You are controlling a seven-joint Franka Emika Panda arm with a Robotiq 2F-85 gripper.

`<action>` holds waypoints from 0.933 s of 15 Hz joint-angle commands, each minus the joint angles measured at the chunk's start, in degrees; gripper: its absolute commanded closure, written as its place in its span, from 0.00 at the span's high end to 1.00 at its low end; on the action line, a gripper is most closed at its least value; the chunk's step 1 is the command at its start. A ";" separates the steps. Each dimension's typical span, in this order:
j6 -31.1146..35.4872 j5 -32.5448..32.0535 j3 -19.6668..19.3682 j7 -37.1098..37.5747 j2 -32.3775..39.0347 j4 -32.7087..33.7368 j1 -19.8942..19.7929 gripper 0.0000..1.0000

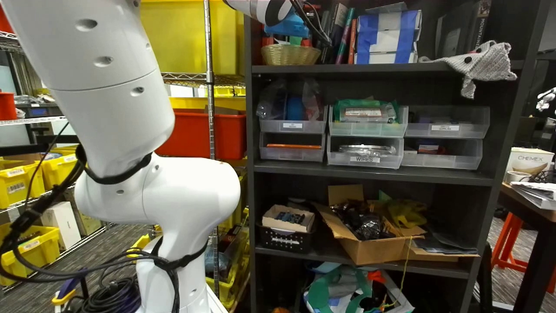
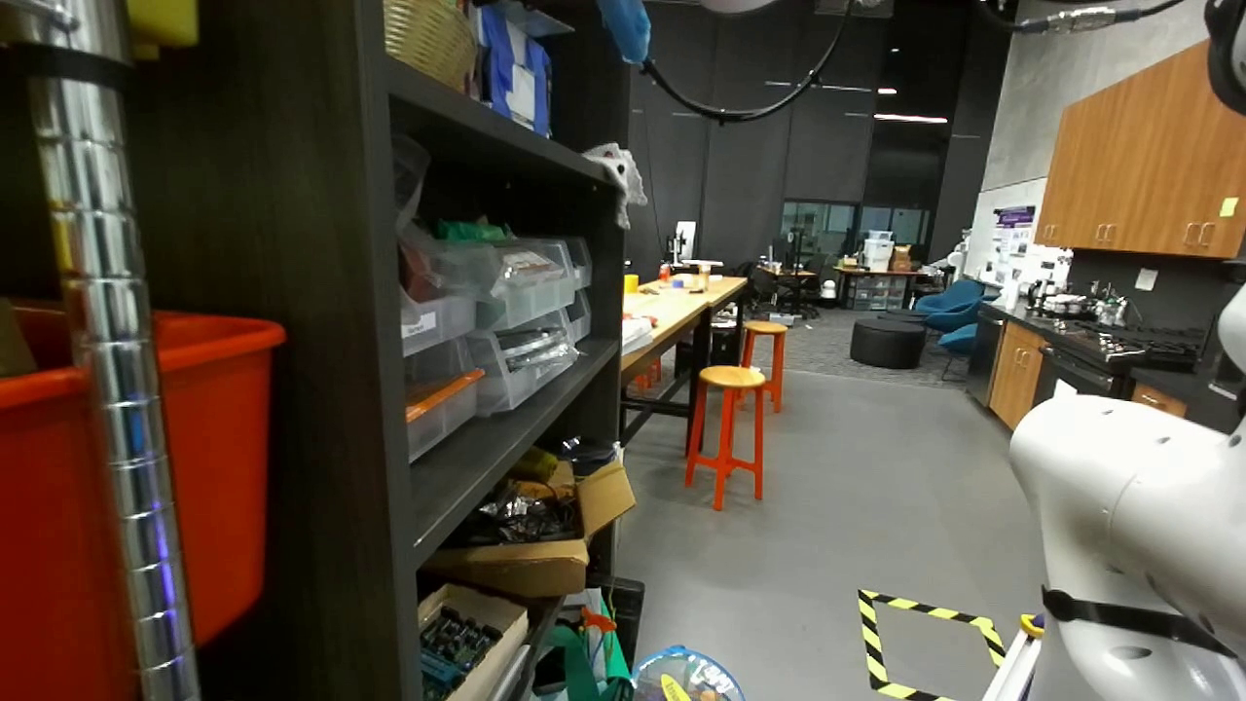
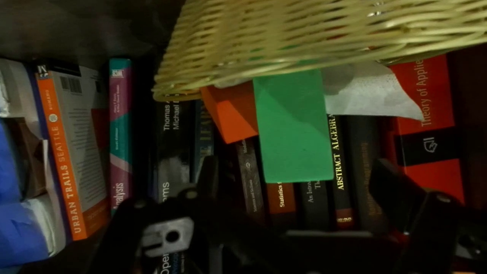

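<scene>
In the wrist view my gripper [image 3: 293, 173] stands open, its dark fingers [image 3: 208, 177] wide apart with nothing gripped. A green block [image 3: 295, 129] shows between and beyond the fingertips, with a gap on both sides. Beside it is an orange block [image 3: 233, 114], and a white sheet [image 3: 369, 91] lies on its other side. All three stick out past the rim of a woven basket [image 3: 304, 42], which fills the top of that view. The basket [image 1: 291, 55] sits on the upper shelf in an exterior view, below the arm's end [image 1: 265, 9]. Both exterior views leave the jaws indistinct.
Upright books [image 3: 70, 152] line the shelf behind the basket. A blue-and-white box [image 1: 388, 38] and a crocheted grey toy [image 1: 482, 61] share the upper shelf [image 1: 369, 68]. Clear bins [image 1: 365, 152] and an open cardboard box [image 1: 378, 250] are on lower shelves. A cable [image 2: 725, 115] hangs near the arm.
</scene>
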 commanded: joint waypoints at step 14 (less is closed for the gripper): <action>-0.39 0.61 -2.59 0.35 5.50 6.64 1.76 0.21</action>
